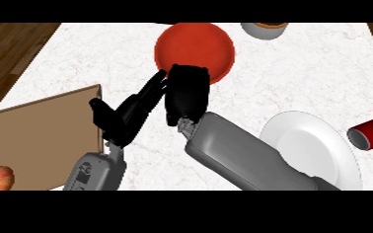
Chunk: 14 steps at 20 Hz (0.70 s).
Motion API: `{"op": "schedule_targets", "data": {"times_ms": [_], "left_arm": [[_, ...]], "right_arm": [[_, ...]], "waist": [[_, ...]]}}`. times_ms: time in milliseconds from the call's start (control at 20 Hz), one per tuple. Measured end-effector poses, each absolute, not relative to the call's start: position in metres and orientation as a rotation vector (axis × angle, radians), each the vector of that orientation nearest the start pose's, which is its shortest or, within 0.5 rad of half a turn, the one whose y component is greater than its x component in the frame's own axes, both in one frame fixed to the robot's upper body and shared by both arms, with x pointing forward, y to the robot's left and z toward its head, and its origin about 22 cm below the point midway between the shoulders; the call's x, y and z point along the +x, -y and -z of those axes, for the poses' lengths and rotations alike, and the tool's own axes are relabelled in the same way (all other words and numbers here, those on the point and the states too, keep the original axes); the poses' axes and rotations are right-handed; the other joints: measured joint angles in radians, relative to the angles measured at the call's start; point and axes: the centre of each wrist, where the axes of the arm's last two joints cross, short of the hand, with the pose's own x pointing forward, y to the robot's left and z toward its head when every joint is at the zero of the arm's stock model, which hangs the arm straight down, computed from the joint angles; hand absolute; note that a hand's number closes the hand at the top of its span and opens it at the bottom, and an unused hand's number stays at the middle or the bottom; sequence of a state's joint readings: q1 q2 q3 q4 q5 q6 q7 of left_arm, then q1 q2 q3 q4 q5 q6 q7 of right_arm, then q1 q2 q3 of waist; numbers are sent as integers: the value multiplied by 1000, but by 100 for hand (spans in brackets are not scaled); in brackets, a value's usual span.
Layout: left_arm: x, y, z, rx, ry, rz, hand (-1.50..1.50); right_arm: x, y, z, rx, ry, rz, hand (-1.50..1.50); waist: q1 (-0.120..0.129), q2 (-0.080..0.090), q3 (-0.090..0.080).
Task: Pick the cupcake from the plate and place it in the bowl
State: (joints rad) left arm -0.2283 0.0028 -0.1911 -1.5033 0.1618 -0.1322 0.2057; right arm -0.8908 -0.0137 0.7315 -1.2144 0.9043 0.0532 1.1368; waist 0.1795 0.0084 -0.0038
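The cupcake itself shows nowhere. The round white plate (306, 138) in the lower right of the frame lies bare, so I judge the cake sits hidden inside the black right hand (188, 91), though the frame does not prove it.

A cupcake is light, soft and crumbly, with a topping that smears. It is best taken low around the wrapper from the sides, never squeezed from above, and let go close to the bottom of the bowl so it lands upright.

The right hand hangs at the centre of the frame, its back turned to the view and its fingers curled downward and drawn together as around something small. It overlaps the near rim of the round red bowl (197, 42) at the upper centre. How high it stands above that rim cannot be told. Its grey forearm runs down toward the lower right, past the plate's left edge.

Just left of it, the black left hand (128, 116) is tilted up and to the right, with its fingers straight and pressed together, its thumb standing apart, holding nothing. The fingertips come close to the right hand.

All this rests on a pale marbled bench (87, 54). A flat brown board (51, 138) lies at the left, a red cup (362, 133) at the right edge, and a small grey vessel (264, 28) at the top right.
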Motion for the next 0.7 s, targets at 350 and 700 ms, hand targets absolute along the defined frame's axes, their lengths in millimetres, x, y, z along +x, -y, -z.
{"op": "schedule_targets", "data": {"times_ms": [350, 700], "left_arm": [[285, -160, -34, -390, 1458, 277, 0], [286, -162, -29, -381, 1460, 258, 0]], "right_arm": [[308, -41, -169, -1281, 1355, -997, 150], [318, -58, -213, -1327, 1420, -921, 150]], "waist": [[-6, -7, -3], [-27, -3, -3]]}}
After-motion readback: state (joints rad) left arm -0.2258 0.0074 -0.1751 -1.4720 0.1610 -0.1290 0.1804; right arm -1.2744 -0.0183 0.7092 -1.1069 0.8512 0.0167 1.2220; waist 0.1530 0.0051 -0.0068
